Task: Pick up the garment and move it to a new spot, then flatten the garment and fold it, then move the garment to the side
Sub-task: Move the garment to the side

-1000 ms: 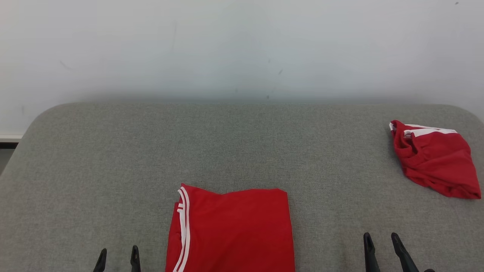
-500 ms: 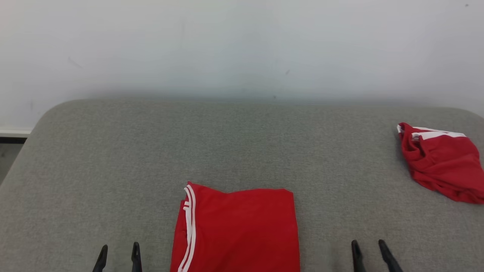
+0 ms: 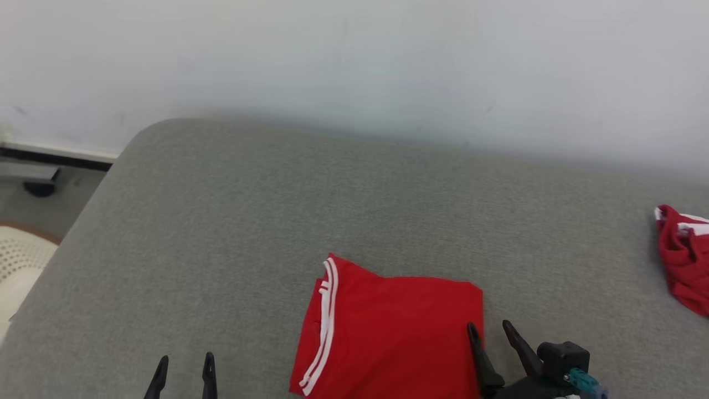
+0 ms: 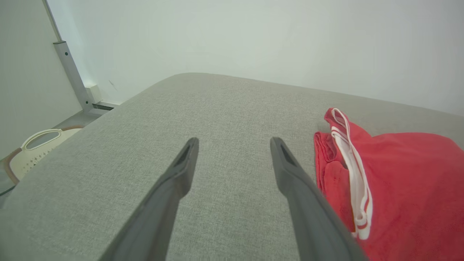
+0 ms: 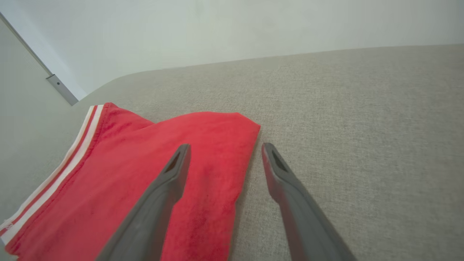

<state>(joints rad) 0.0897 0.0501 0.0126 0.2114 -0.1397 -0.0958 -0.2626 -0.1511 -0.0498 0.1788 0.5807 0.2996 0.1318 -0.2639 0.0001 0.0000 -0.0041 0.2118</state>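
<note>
- Grey padded surface [image 3: 221, 221] against a pale wall; the folded red garment [image 3: 388, 327] lies on its near side, striped hem facing left.
- Right gripper [image 3: 488, 328] is nearer: fingers spread wide, empty, straddling the garment's right edge, one over cloth, one over bare surface.
- Left gripper [image 3: 186, 359], likewise spread and empty, hovers off the hem's left.
- Bare room lies leftward and beyond; a second red garment [image 3: 684, 255] sits far right.

No lettering, label, brand mark, number or sign can be read on the folded red garment with white stripes [image 3: 393, 327], the crumpled red garment [image 3: 684, 260], the grey fabric-covered desk [image 3: 221, 221] or the pale wall [image 3: 354, 55].
</note>
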